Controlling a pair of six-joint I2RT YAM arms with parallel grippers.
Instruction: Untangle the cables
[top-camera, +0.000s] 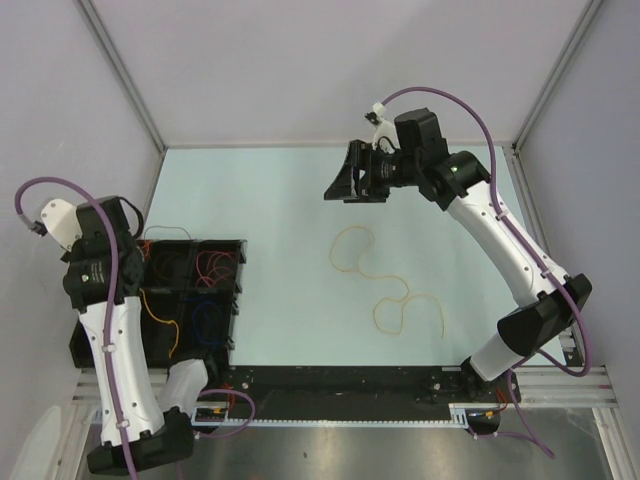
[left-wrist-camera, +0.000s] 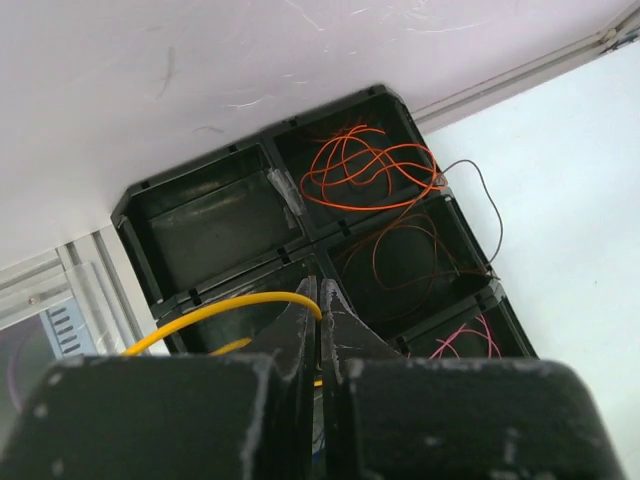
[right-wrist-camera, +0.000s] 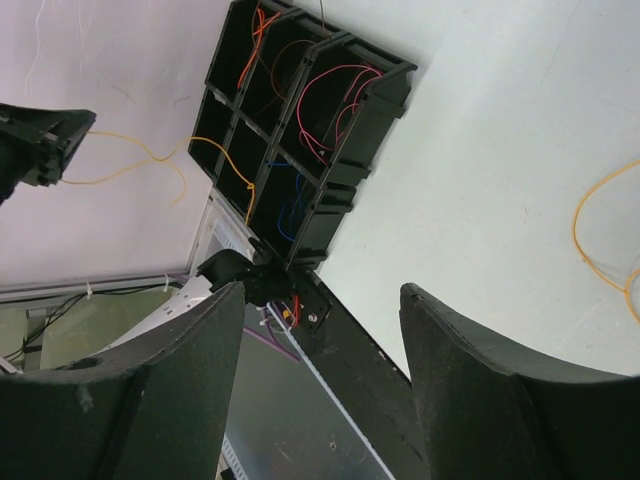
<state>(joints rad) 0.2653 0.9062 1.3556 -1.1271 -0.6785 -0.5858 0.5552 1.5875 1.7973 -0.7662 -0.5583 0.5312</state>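
Cables (top-camera: 212, 266) mostly sit in the black tray (top-camera: 238, 262) lower left; left end effector (left-wrist-camera: 318, 300) is clamped on a yellow cable (left-wrist-camera: 230, 300), right end effector (right-wrist-camera: 322, 295) hangs wide open, empty.

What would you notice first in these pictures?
A curly yellow cable lies alone on the pale table. On the left sits a black tray with colourful cables in its compartments. Above it, the left gripper has its jaws shut on a second yellow cable.

White arm links (top-camera: 500, 235), black joints (top-camera: 455, 172) — purple hoses (top-camera: 470, 105) alongside; black end effector fingers (right-wrist-camera: 480, 380).
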